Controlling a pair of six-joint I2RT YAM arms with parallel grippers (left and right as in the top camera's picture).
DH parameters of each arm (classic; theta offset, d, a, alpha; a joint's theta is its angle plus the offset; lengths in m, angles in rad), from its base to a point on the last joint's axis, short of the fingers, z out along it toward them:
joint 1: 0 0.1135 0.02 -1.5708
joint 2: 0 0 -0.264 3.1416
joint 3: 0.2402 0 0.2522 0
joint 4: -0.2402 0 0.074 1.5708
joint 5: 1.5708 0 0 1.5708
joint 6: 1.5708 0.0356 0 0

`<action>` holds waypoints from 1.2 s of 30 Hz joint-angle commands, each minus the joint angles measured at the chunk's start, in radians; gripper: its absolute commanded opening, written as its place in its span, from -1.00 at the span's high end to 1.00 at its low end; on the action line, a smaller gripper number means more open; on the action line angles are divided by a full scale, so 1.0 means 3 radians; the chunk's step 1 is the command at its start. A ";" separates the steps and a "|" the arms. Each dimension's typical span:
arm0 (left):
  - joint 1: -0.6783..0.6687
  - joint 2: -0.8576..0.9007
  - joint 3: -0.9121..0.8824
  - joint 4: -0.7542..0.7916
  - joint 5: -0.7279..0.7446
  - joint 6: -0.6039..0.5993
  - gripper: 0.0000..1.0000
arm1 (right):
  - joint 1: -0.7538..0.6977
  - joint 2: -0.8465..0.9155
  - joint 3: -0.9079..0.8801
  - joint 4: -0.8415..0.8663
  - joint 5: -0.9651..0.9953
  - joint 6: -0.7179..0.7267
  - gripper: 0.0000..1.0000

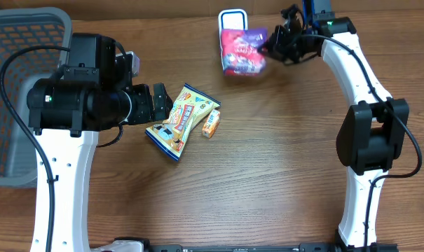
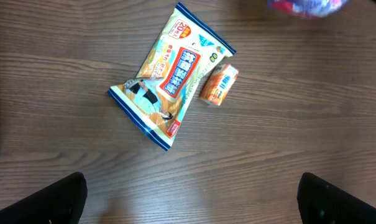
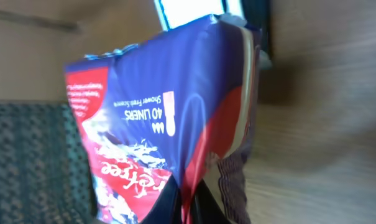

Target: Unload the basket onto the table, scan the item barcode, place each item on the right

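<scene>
Liner pack (image 1: 243, 50) | right jaws clamped on its edge, left jaws wide open, empty | risk: floppy pack sags, barcode misses scanner (image 1: 232, 18)

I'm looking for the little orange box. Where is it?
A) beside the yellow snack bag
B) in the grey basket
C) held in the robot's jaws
A: the little orange box lies on the table right beside the yellow snack bag, with no jaws on it.
</scene>
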 commanded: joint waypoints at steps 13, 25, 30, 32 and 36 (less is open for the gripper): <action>-0.0006 -0.0005 0.0006 0.0005 -0.0033 0.0025 -0.99 | 0.0539 0.0004 0.0061 0.1338 0.1222 0.1403 0.92; -0.0006 -0.0005 0.0006 0.0005 -0.0033 0.0025 -1.00 | 0.0233 -0.0126 0.0074 0.1268 0.0816 0.1273 0.93; -0.0006 -0.0005 0.0006 0.0005 -0.0033 0.0025 -1.00 | 0.0121 -0.0346 0.0074 0.1111 0.0478 0.0668 0.82; -0.0006 -0.0005 0.0006 0.0005 -0.0033 0.0025 -1.00 | 0.0145 -0.0412 0.0074 0.0992 0.0426 0.0323 0.38; -0.0006 -0.0005 0.0006 0.0005 -0.0033 0.0025 -1.00 | 0.0351 -0.0427 0.0072 0.0656 0.0666 -0.0408 -0.27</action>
